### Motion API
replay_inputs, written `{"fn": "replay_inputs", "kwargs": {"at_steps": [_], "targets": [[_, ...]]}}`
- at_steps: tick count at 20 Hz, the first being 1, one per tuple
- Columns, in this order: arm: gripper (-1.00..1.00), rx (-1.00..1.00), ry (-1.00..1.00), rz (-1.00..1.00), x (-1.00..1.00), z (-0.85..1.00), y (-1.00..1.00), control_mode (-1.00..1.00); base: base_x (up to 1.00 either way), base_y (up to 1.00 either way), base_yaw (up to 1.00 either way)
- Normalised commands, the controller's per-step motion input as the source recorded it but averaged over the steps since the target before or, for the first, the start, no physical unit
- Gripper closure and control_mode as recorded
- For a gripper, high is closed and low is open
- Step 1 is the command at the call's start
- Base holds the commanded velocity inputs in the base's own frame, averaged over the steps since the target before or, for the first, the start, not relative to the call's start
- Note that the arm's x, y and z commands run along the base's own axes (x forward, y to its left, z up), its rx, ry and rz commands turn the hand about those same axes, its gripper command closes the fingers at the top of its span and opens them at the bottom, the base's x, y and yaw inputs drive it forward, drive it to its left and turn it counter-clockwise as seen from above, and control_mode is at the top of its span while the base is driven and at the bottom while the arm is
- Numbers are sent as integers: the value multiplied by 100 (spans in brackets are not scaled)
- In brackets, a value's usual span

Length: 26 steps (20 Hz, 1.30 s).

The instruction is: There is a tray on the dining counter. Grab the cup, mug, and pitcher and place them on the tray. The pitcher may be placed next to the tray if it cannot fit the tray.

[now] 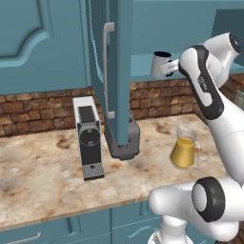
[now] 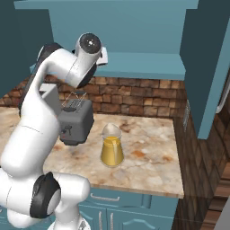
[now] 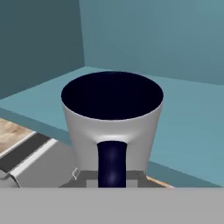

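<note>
The light grey mug [image 1: 160, 62] with a dark inside stands at the front of the open teal cabinet's shelf [image 1: 143, 66]. In the hand view the mug [image 3: 112, 127] is very close, and its dark navy handle [image 3: 112, 164] runs straight down into my gripper [image 3: 112, 177]. My gripper [image 1: 168, 67] is shut on that handle, reaching in from the right. The glass pitcher [image 1: 185, 151] of orange-yellow liquid stands upright on the marble worktop below, also seen as the pitcher [image 2: 111, 150] in the right base view. The tray, the cup and the dining counter are out of view.
An open teal cabinet door [image 1: 112, 71] hangs just left of the mug. A grey toaster [image 2: 76, 119] sits under the shelf beside the pitcher. A coffee machine [image 1: 88, 138] stands further left. A brick backsplash [image 1: 43, 114] backs the worktop.
</note>
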Motion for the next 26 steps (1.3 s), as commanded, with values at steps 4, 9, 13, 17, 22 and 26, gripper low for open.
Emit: {"fn": "replay_inputs", "kwargs": {"at_steps": [4, 9, 13, 17, 22, 26], "targets": [[100, 0, 2, -3, -71, 0, -6, -100, 0, 0, 0], [100, 0, 7, -3, -67, 0, 0, -100, 0, 0, 0], [100, 0, 3, -5, -62, -1, 0, -100, 0, 0, 0], [100, 0, 0, -11, -48, -4, -7, -100, 0, 0, 0], [100, 0, 0, -20, -29, -8, -12, -100, 0, 0, 0], [100, 0, 0, -12, -4, -3, 0, -100, 0, 0, 0]]}}
